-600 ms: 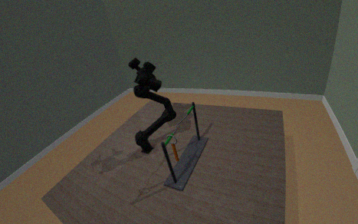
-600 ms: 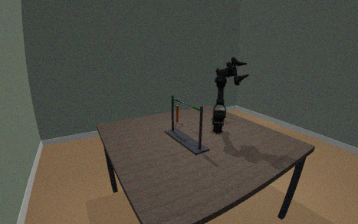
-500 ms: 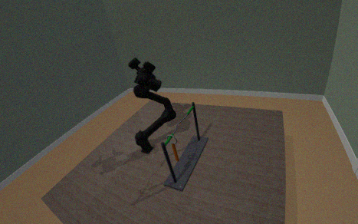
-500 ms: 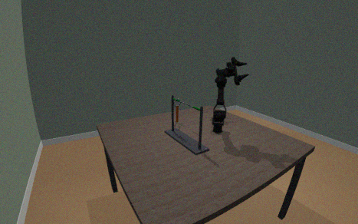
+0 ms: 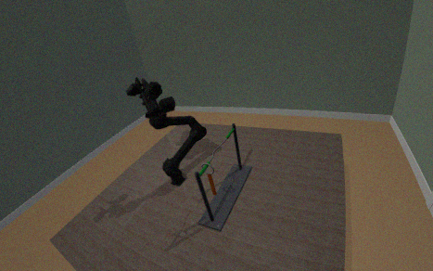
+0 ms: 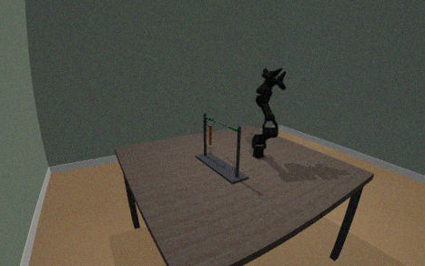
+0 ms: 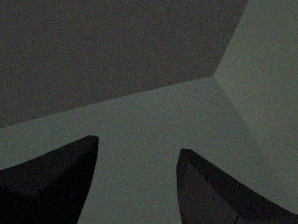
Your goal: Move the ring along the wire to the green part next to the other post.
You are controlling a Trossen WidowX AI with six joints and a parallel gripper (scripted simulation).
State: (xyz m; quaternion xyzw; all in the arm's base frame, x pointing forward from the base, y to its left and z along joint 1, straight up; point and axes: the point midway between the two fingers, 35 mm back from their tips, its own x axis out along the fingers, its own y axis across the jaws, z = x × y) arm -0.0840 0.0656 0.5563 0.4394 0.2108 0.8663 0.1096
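Observation:
The ring (image 5: 213,170) (image 6: 211,125) hangs around the green part (image 5: 202,172) (image 6: 208,118) beside one post (image 5: 206,200) (image 6: 205,138). Its orange handle (image 5: 212,184) (image 6: 210,136) hangs straight down. The thin grey wire (image 5: 220,147) (image 6: 222,123) runs to the other green part (image 5: 230,134) (image 6: 233,128) at the other post (image 5: 237,150) (image 6: 238,155). My gripper (image 5: 140,80) (image 6: 283,71) (image 7: 138,153) is raised high, well away from the ring and wire. Its fingers stand apart with nothing between them.
The posts stand on a flat grey base (image 5: 235,197) (image 6: 219,168) on the wooden table (image 5: 296,195) (image 6: 181,205). The arm's foot stands beside the wire stand. The wrist view shows only room surfaces beyond the fingers.

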